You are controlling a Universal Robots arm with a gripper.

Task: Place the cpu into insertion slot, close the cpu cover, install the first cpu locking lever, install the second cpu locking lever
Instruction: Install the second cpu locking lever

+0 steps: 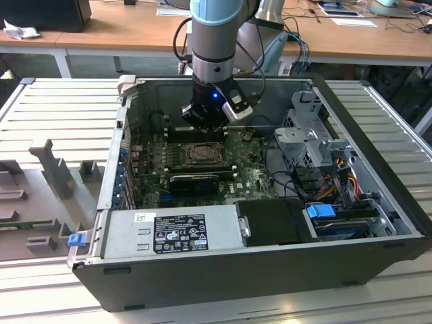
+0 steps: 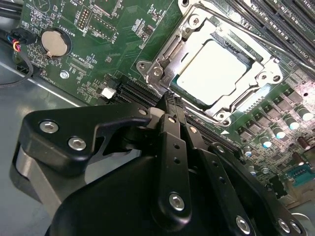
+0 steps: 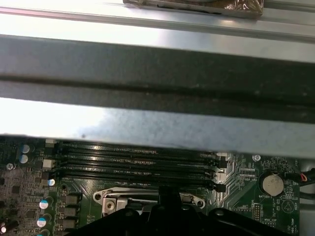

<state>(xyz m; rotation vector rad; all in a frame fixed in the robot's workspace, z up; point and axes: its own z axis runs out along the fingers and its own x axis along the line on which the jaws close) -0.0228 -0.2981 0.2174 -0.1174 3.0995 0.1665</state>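
Inside, the open computer case [image 1: 378, 196] lies on its side on a pale ribbed metal surface [image 1: 61, 111], with a grey moulded tray [image 1: 40, 196] just beside it at the exterior view's left. Behind stands a wooden desk [image 1: 128, 30] carrying papers, cables and a dark box. The arm [image 1: 214, 40] reaches down into the case, and its pincer [image 1: 204, 123] hangs over the green motherboard [image 1: 253, 177], just past the far edge of the insertion slot [image 1: 200, 155].

In the second wrist view the cpu [image 2: 216, 71] sits flat in the slot, its pale top showing through the window of the cpu cover [image 2: 165, 56], which lies down over it. A thin metal lever [image 2: 236, 27] runs along one side of the frame. The black fingers [image 2: 173, 110] are pressed together with nothing between them, their tips near the corner of the cover. A round coin battery [image 2: 53, 43] sits well apart on the board, and the long memory slots [image 3: 133, 164] lie between the socket and the case wall [image 3: 157, 128].
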